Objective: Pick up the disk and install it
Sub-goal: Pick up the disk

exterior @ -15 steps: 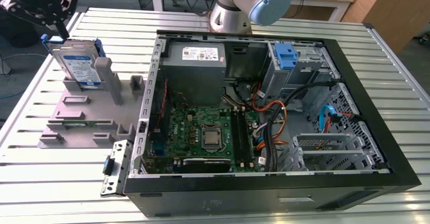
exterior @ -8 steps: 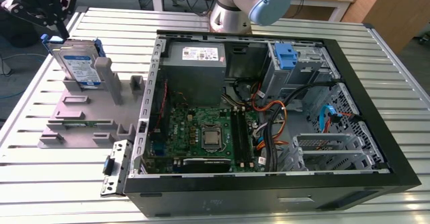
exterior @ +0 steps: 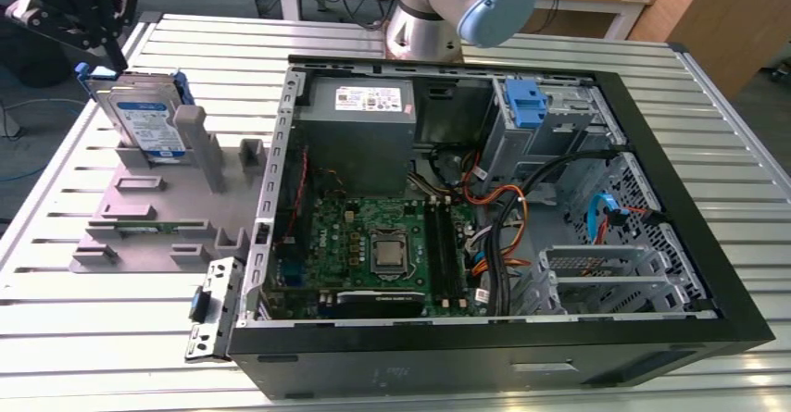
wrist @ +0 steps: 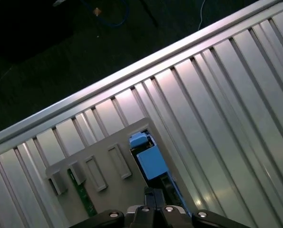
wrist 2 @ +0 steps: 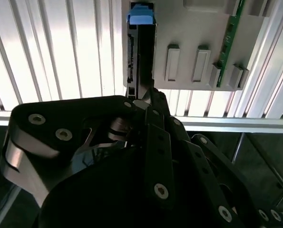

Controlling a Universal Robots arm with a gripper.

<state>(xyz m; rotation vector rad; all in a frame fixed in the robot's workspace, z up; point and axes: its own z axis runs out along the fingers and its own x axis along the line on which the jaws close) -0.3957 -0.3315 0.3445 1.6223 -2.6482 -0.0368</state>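
Ribbed metal table (exterior: 99, 338), dark floor (wrist: 60, 57) beyond — disk (exterior: 146, 125) upright in stand (exterior: 136, 210); hand (exterior: 106, 51) above, grip unclear.

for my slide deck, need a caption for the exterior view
Gripper close above the disk, which stands upright in a grey holder beside the open computer case.

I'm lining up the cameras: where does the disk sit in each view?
Exterior view: the disk stands upright in the grey fixture, at the exterior view's left.
Second wrist view: the disk edge-on, beside the fixture's raised blocks.
First wrist view: its blue rail along the fixture's edge.
Shared landmark: the grey fixture.
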